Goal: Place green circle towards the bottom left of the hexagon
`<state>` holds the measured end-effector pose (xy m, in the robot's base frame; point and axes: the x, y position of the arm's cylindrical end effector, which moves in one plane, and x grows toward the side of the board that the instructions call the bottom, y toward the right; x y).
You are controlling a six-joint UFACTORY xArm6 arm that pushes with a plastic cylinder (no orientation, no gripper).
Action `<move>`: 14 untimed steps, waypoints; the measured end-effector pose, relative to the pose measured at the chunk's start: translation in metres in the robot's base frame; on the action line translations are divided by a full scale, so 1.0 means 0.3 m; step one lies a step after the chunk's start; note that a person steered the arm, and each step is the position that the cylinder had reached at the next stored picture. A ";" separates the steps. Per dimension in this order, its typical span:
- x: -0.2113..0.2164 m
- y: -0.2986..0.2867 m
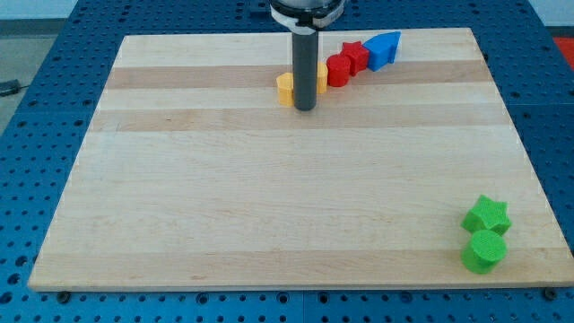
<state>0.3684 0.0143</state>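
Note:
The green circle [484, 250] lies near the board's bottom right corner, touching a green star [487, 215] just above it. A yellow hexagon [286, 89] lies near the board's top middle, partly hidden behind my rod. My tip [305, 108] rests on the board right against the hexagon's right side, far from the green circle. A second yellow block [321, 77] peeks out on the rod's right; its shape is hidden.
A red circle [338, 70], a red star [356, 56] and a blue block [383, 48] form a row rising to the right of the rod near the top edge. The wooden board [269, 206] lies on a blue perforated table.

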 end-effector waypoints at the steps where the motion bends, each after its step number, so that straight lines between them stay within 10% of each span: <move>1: 0.170 0.315; 3: 0.408 1.057; 6: 0.832 0.828; 14: 0.776 -0.032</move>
<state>0.6011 0.0047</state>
